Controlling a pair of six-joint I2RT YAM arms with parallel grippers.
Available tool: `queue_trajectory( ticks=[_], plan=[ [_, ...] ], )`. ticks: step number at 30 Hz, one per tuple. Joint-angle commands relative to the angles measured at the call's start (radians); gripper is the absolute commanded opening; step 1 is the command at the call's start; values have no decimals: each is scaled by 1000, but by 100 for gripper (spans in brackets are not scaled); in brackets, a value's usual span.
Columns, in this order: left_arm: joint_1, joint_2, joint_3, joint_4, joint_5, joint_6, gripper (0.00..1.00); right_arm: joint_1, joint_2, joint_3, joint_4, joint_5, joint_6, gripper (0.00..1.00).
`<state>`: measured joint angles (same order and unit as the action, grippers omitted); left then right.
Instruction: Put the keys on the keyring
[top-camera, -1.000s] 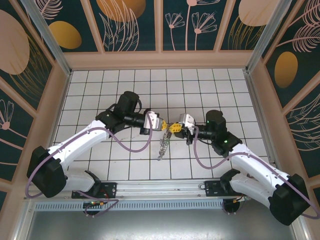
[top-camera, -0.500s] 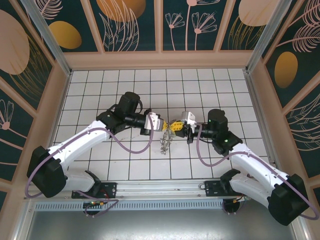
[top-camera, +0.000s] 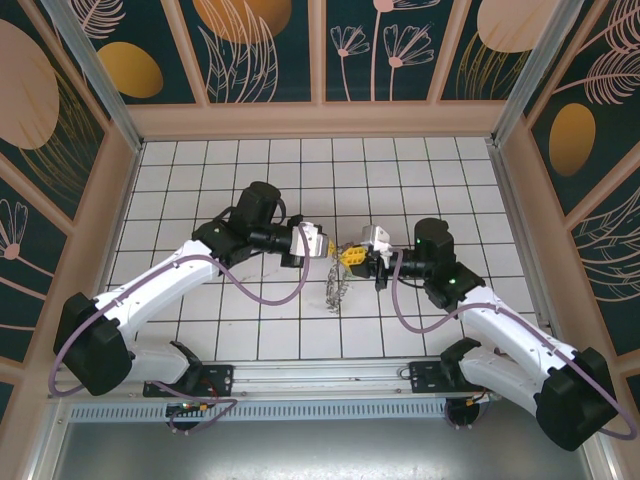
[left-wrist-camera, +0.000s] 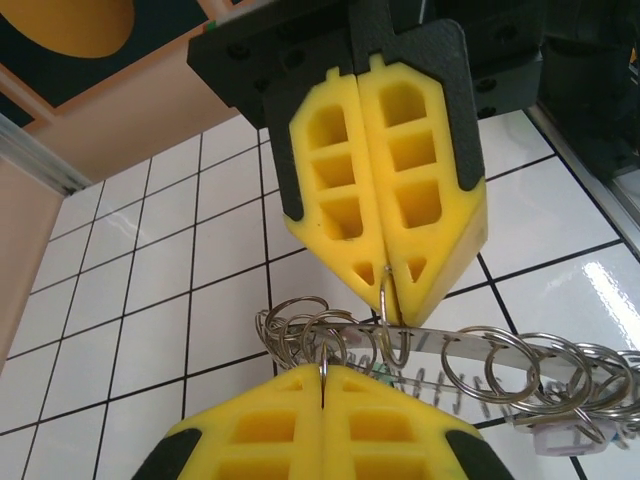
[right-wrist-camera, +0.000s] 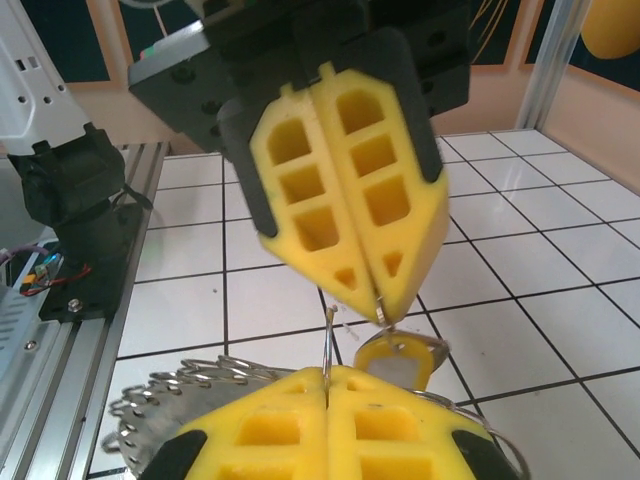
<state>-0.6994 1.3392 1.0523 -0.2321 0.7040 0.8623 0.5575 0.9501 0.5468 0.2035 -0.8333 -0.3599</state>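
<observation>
Top external: we see the left gripper (top-camera: 327, 250) and right gripper (top-camera: 350, 257) tip to tip, both clenched on the dangling keyring (top-camera: 337, 290). A yellow-headed key (right-wrist-camera: 400, 362) hangs under the left tips.

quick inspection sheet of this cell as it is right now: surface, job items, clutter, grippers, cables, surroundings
surface: white tiled floor, dark grid lines, glossy
job's things: keyring, a bunch of thin metal rings, hangs from the two grippers; a yellow-headed key dangles beside it
clutter: nothing seen
grippers: left gripper and right gripper are both shut and meet tip to tip, each pinching a thin wire loop of the keyring
cables: a purple cable loops under the left arm, another under the right arm
surroundings: dark teal wall panels with peach plant shapes; metal frame posts at the corners
</observation>
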Motion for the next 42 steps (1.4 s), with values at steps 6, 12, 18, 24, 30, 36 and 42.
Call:
queue_trajectory(
  ticks=[6, 12, 18, 24, 30, 36, 42],
  plan=[
    [-4, -23, 18, -14, 36, 4, 0, -4, 5, 7, 38, -21, 21, 0],
    [-4, -27, 18, -16, 52, 12, 0, -33, 23, 13, 48, -21, 58, 0],
    [-4, -27, 19, -30, 49, 23, 0, -42, 30, 21, 65, -19, 89, 0],
    [-5, -23, 18, -29, 43, 25, 0, -53, 42, 30, 65, -43, 100, 0],
    [-3, -5, 26, -24, 32, 21, 0, -53, 47, 31, 67, -73, 97, 0],
    [-4, 0, 28, -9, 7, 9, 0, -53, 36, 32, 22, -100, 51, 0],
    [-4, 17, 33, -28, 11, 15, 0, -51, 41, 43, 17, -116, 36, 0]
  ],
)
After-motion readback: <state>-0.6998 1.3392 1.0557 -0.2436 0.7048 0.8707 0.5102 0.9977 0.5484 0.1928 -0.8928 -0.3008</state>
